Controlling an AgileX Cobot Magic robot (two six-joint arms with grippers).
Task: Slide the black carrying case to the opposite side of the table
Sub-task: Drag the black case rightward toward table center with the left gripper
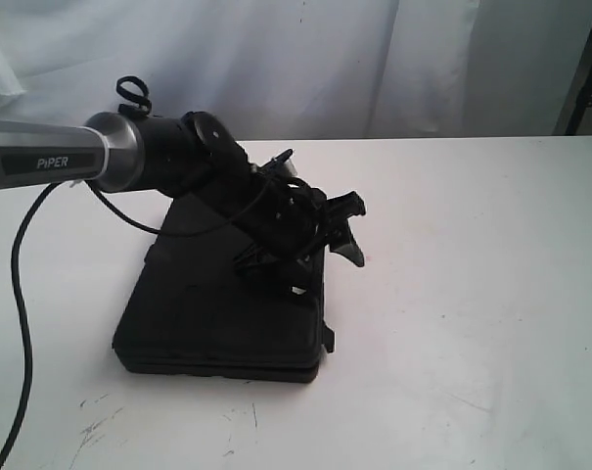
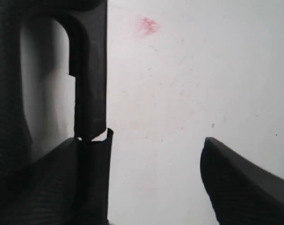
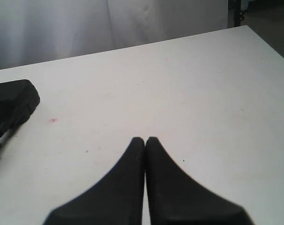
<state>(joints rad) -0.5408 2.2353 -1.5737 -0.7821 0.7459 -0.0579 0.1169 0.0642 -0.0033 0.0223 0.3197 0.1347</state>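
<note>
The black carrying case (image 1: 217, 323) lies flat on the left half of the white table (image 1: 472, 294). My left gripper (image 1: 346, 235) hangs open at the case's right edge, fingers pointing down at the tabletop. In the left wrist view the case's handle (image 2: 90, 70) runs along one side, and one finger (image 2: 92, 183) of the left gripper (image 2: 158, 138) sits right against it, the other finger (image 2: 245, 187) far apart over bare table (image 2: 203, 70). My right gripper (image 3: 145, 139) is shut on nothing above the table (image 3: 179, 84); a corner of the case (image 3: 10, 103) shows at its view's edge.
A small red mark (image 2: 149, 26) lies on the table just beyond the case handle, the same red mark (image 3: 52, 120) showing in the right wrist view. A black cable (image 1: 22, 294) trails down the left. White curtain (image 1: 276, 59) backs the far edge. Dark scuffs (image 1: 95, 426) mark the front left.
</note>
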